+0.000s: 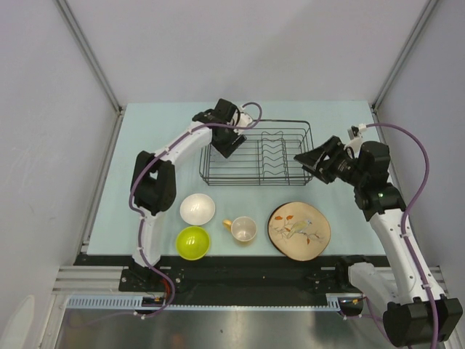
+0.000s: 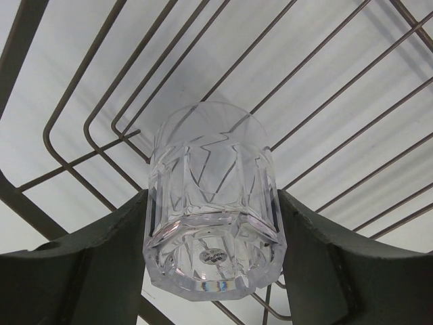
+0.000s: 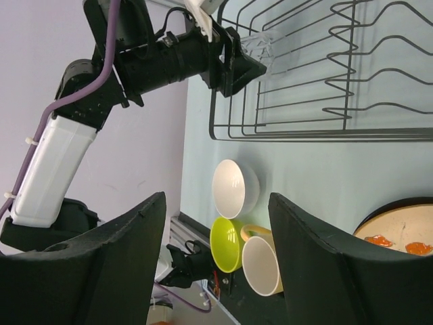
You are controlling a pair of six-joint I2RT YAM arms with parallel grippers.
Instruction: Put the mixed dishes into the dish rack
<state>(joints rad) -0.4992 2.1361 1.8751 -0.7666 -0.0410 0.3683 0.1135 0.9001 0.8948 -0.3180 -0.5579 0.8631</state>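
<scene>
A clear glass is clamped in the left gripper, one dark finger pressed against each side of it. The thick base is turned back toward the wrist and the mouth points away from it. Beyond the mouth, the wires of the black rack are spread across the left wrist view. Whether the glass touches them cannot be told. From above, this gripper is seen over the left end of the rack, inside its rim.

The right gripper is held with its jaws apart and nothing between them. It is placed just outside the right end of the rack, its fingertips turned toward the wires.

Four dishes are left on the pale blue table, on the side of the rack nearer the arm bases. A white bowl and a green bowl are set close together below the left gripper. A yellow-handled mug is placed just beside the green bowl. A round tan plate with a leaf pattern is laid below the right gripper. In the right wrist view, both bowls and the mug are framed between that gripper's open fingers.
</scene>
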